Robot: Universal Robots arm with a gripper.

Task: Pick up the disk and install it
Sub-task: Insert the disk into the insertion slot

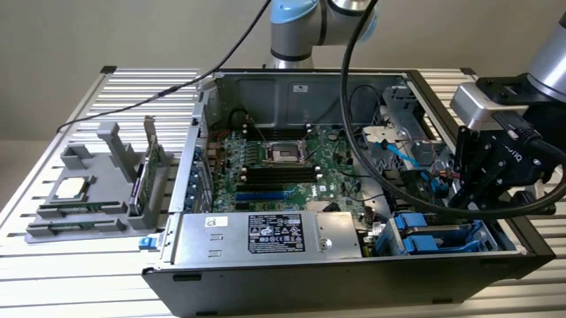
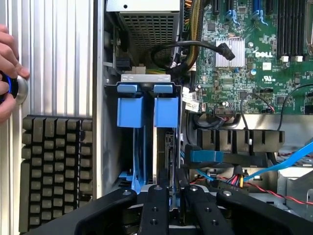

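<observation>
The disk [image 2: 165,113] stands on edge in a slot of the drive bay [image 1: 438,237], its blue carrier bracket at the far end and its thin dark side running back toward me. My gripper [image 2: 175,208] is shut on the disk's near edge, one black finger [image 2: 154,210] on each side of it. A second blue carrier [image 2: 129,112] sits in the slot beside it. In the exterior view the gripper [image 1: 468,199] hangs over the bay at the case's right end.
The open computer case [image 1: 354,278] holds the motherboard [image 1: 274,169], the silver power supply box [image 1: 265,232], and loose black and blue cables [image 2: 288,161] beside the bay. A grey fixture [image 1: 89,199] with a small chip stands outside at the exterior view's left. A hand [image 2: 7,73] rests on a button.
</observation>
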